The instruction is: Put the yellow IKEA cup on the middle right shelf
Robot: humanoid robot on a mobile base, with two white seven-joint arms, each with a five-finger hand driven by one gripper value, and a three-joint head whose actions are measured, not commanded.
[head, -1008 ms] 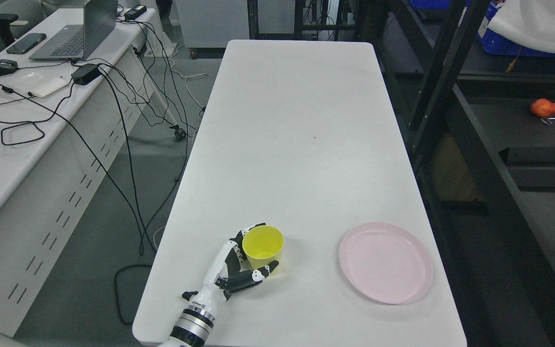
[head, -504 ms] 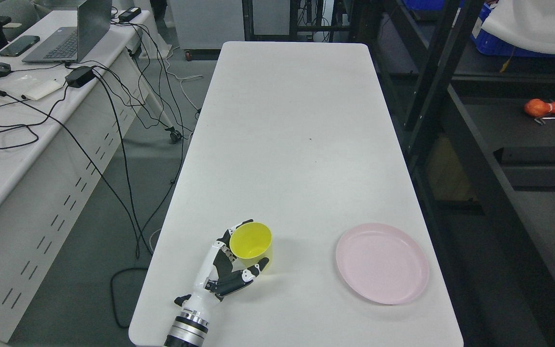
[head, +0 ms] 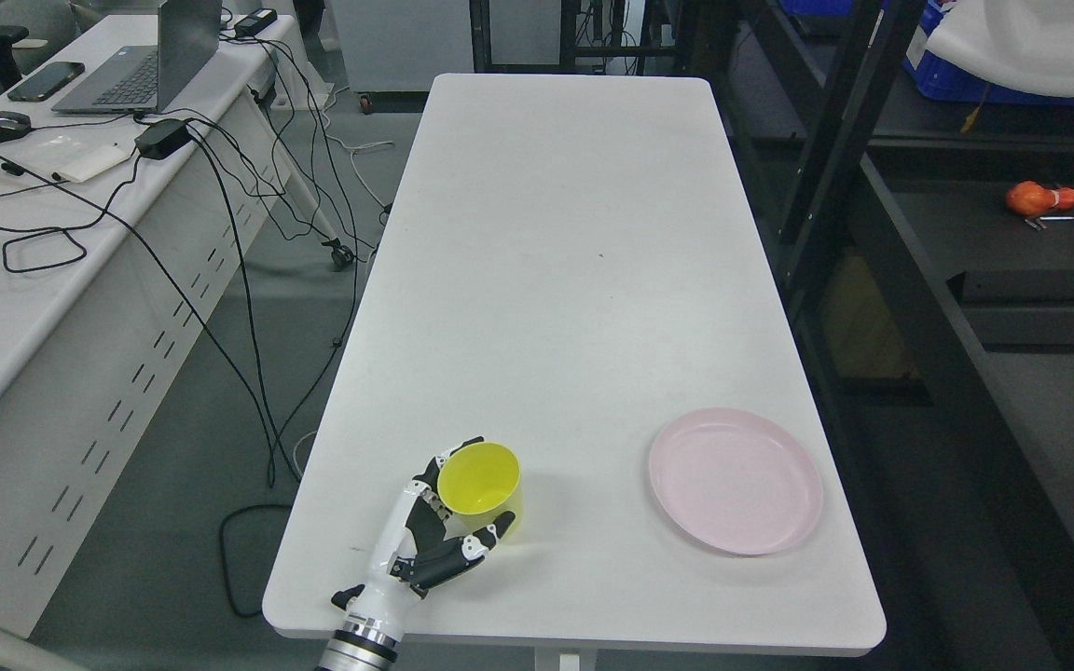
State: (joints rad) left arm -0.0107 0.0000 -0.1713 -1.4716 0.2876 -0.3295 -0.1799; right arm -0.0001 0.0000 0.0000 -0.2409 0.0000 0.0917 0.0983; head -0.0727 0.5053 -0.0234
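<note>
Head view shows the left hand [head: 430, 540] with fingers [head: 486, 536] wrapped around the round yellow plastic cup [head: 481, 485], which stands upright, left of the pink plate [head: 736, 480] on the white counter [head: 574, 233].

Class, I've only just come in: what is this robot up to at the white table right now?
The robot's left hand is wrapped around a yellow cup, fingers curled on both sides, near the front left corner of the white table. The cup stands upright and empty. A pink plate lies apart, to its right. The dark shelf unit stands right of the table; the cup has not reached it.
</note>
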